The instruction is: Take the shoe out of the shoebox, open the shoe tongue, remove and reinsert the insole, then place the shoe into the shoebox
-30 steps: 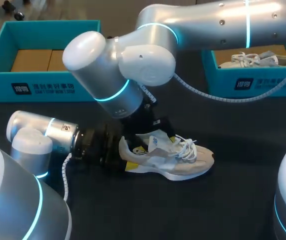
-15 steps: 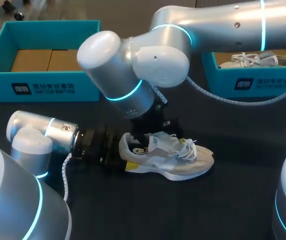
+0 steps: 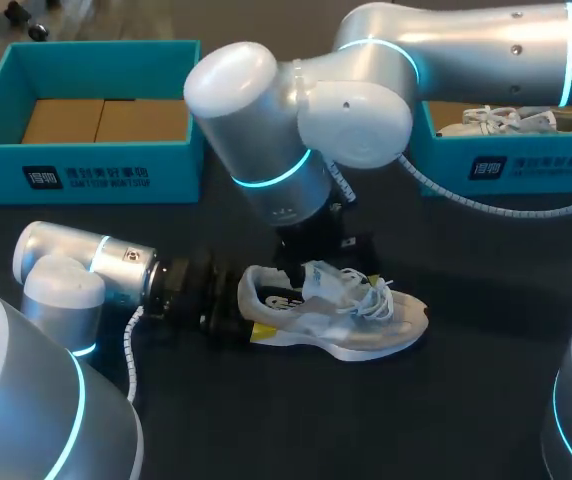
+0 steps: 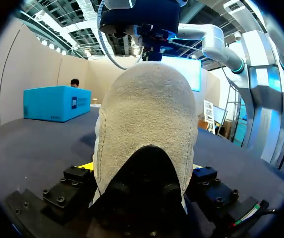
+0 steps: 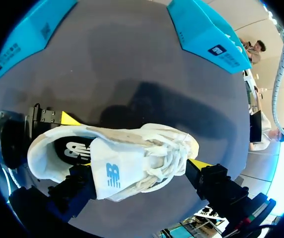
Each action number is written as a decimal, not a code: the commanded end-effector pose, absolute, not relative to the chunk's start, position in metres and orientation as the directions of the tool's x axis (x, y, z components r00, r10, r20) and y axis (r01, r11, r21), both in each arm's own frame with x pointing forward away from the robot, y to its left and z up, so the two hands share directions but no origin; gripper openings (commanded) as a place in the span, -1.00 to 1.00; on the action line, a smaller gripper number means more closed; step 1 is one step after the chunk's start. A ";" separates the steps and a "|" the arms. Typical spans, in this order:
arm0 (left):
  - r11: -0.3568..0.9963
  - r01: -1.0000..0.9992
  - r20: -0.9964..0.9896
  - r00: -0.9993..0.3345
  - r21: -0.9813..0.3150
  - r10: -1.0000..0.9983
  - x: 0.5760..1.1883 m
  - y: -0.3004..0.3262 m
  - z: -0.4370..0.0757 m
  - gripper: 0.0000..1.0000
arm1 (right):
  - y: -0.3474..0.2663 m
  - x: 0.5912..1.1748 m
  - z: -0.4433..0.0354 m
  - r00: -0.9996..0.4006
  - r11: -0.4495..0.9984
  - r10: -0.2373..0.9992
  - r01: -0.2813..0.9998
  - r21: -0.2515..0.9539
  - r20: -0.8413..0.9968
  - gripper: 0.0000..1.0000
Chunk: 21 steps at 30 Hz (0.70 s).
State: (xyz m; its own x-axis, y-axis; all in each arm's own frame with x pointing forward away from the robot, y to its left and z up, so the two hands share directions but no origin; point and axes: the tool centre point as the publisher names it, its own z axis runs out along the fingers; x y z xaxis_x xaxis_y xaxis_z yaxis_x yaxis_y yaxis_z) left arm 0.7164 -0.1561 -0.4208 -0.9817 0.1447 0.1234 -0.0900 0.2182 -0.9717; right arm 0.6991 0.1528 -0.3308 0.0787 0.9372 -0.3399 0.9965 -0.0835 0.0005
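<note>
1. The beige-and-white suede lace-up sneaker (image 3: 351,320) lay on its sole on the dark table top (image 3: 446,400), out of either box, heel toward the left arm and toe toward the right side.
2. The left gripper (image 4: 141,181) lay low along the table and was clamped on the sneaker's rounded suede heel (image 4: 147,114); its black finger blocks pressed in from both sides.
3. The right gripper (image 5: 142,171) hung straight above the laced part of the sneaker, its arm coming in from the right; its fingers were spread wide and grasped nothing.
4. Between those spread fingers sat the white tongue with a blue logo (image 5: 113,174), tilted up out of the shoe mouth, and the white laces (image 5: 169,153); whether either finger touched them could not be told.
5. A teal cardboard shoebox (image 3: 86,175) stood at the far left, well apart from the sneaker, holding only a brown cardboard insert (image 3: 66,120).
6. A second teal shoebox (image 3: 506,165) stood at the far right with another pale sneaker (image 3: 516,118) inside.
</note>
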 end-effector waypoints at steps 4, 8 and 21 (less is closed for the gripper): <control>0.219 -0.090 0.123 -0.982 -0.972 0.143 0.718 -0.156 -0.423 -1.00 | 0.158 0.691 -0.325 0.420 -0.408 0.858 0.907 0.107 -0.296 0.45; 0.219 -0.090 0.123 -0.982 -0.972 0.143 0.718 -0.156 -0.423 -1.00 | 0.158 0.690 -0.325 0.410 -0.399 0.864 0.912 0.099 -0.293 -0.01; 0.219 -0.090 0.123 -0.982 -0.972 0.143 0.718 -0.156 -0.423 -1.00 | 0.151 0.692 -0.319 0.394 -0.391 0.884 0.918 0.066 -0.250 -0.20</control>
State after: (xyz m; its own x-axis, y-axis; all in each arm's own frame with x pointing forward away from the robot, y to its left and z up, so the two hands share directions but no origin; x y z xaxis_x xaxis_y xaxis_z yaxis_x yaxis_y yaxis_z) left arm 0.7163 -0.1561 -0.4207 -0.9817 0.1448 0.1234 -0.0900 0.2181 -0.9718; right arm 0.6974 0.1581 -0.3205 0.1101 0.9538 -0.2797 0.9926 -0.1197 -0.0176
